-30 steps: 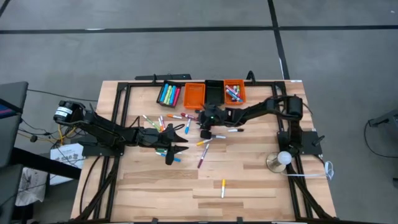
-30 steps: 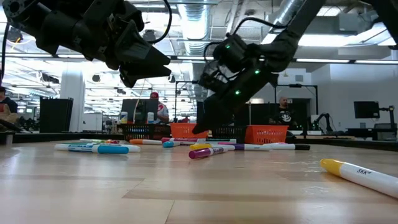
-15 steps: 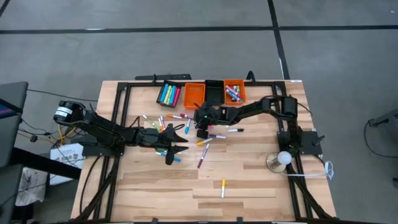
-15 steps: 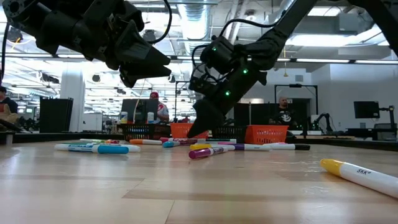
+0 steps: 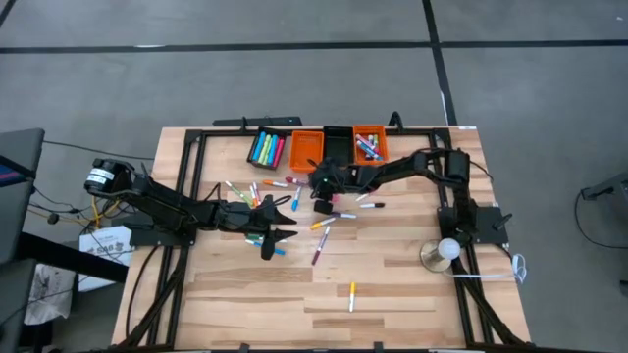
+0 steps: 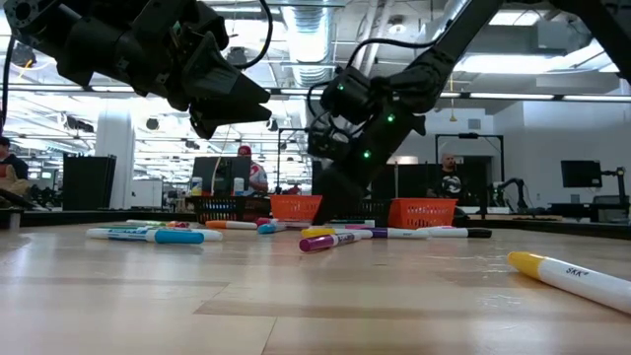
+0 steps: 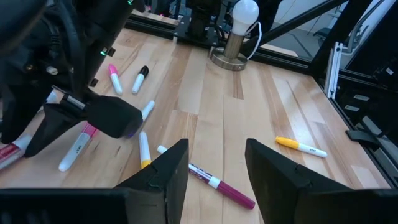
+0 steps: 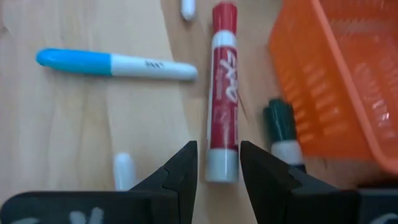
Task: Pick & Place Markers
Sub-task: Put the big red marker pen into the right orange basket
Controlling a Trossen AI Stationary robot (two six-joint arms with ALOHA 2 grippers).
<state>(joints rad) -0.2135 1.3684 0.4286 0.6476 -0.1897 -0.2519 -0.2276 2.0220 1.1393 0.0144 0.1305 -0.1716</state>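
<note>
Near the far bins, we see the right gripper (image 8: 216,163) low over a red marker (image 8: 222,87), fingers spread to either side of its end, not pinching it. Just beside lie a blue marker (image 8: 115,64), a dark green marker (image 8: 283,127) and an orange bin (image 8: 339,74). Left gripper (image 7: 217,168) hovers left of centre, fingers apart, nothing held. Other markers (image 5: 319,227) lie scattered mid-table.
</note>
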